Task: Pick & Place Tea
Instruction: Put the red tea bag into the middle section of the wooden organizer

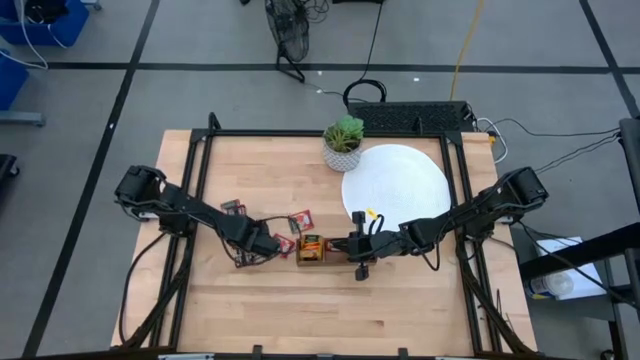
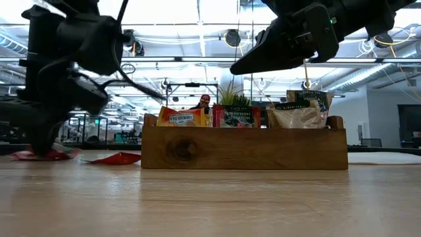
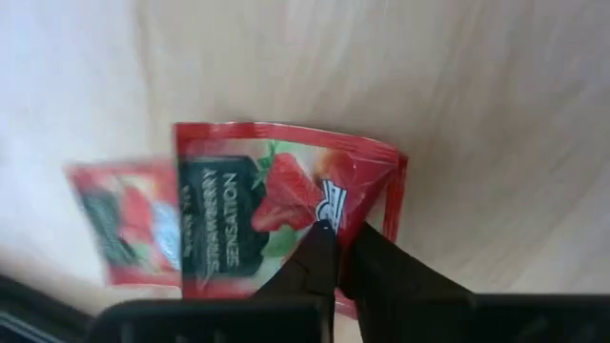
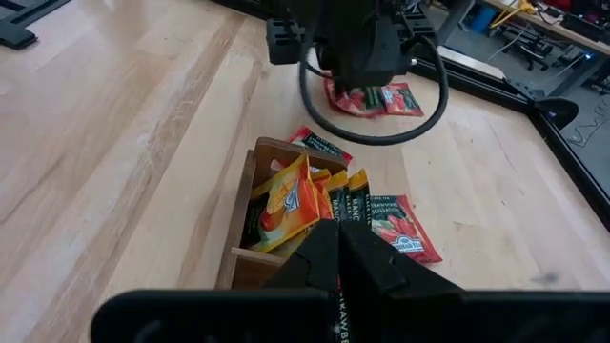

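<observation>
My left gripper [image 3: 332,233] is down at the table, left of the wooden tray [image 1: 311,250], shut on a red strawberry tea sachet [image 3: 276,200]. A second red sachet [image 3: 124,229] lies partly under that one. The tray [image 2: 243,148] holds upright sachets: orange-yellow, red and pale. My right gripper [image 4: 338,233] hovers shut just above the tray's right side [image 1: 352,245], and I see nothing held in it. More red sachets lie flat on the wood [image 1: 300,220] [image 1: 232,208]. My left gripper pinches the red sachet between its two fingers at the middle of one edge, by the white logo [image 3: 324,214]. The fingers come steeply from above. The sachet lies flat on the table and overlaps the neighbouring sachet.
A white disc [image 1: 395,185] covers the far right of the table, with a small potted plant [image 1: 343,142] at its far left rim. A red sachet [image 4: 405,229] lies beside the tray. Bare wood stretches along the near edge.
</observation>
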Controlling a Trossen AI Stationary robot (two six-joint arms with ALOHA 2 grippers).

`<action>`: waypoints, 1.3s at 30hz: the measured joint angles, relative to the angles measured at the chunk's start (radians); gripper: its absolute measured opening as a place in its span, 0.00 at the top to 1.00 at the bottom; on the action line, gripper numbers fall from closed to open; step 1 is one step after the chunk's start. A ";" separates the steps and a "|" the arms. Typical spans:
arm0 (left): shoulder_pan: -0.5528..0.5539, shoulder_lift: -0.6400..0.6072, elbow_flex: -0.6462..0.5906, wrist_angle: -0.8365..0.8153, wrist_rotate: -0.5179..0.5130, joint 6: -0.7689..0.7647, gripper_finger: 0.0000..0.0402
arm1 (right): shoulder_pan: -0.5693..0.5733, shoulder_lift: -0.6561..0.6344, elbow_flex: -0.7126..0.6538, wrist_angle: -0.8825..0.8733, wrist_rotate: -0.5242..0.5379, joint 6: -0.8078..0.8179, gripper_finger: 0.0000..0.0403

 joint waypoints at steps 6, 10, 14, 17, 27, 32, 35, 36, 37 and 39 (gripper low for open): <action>-0.058 -0.001 0.114 -0.130 -0.243 0.105 0.97 | -0.007 0.000 0.000 0.049 -0.001 -0.006 1.00; -0.098 -0.003 0.199 -0.135 -0.512 0.234 0.97 | -0.043 0.000 0.000 0.089 -0.002 -0.006 1.00; -0.123 -0.005 0.226 -0.036 -0.751 0.491 0.97 | -0.124 0.000 -0.015 0.193 -0.002 0.050 1.00; -0.131 -0.004 0.216 0.092 -0.889 0.720 0.97 | -0.207 0.000 -0.017 0.237 -0.053 0.105 0.98; -0.122 -0.002 0.188 0.473 -0.978 1.164 0.97 | -0.453 0.038 -0.018 0.350 -0.497 0.317 0.68; -0.118 -0.002 0.188 0.569 -0.924 1.261 0.97 | -0.468 0.096 -0.015 0.482 -0.574 0.356 0.58; -0.106 -0.002 0.188 0.575 -0.910 1.267 0.97 | -0.465 0.123 -0.015 0.539 -0.605 0.370 0.56; -0.101 -0.002 0.188 0.575 -0.910 1.267 0.97 | -0.463 0.128 -0.014 0.544 -0.605 0.370 0.56; -0.097 -0.003 0.188 0.575 -0.910 1.268 0.97 | -0.463 0.132 -0.014 0.544 -0.605 0.371 0.56; -0.089 -0.003 0.188 0.575 -0.909 1.269 0.97 | -0.460 0.144 -0.014 0.560 -0.603 0.371 0.57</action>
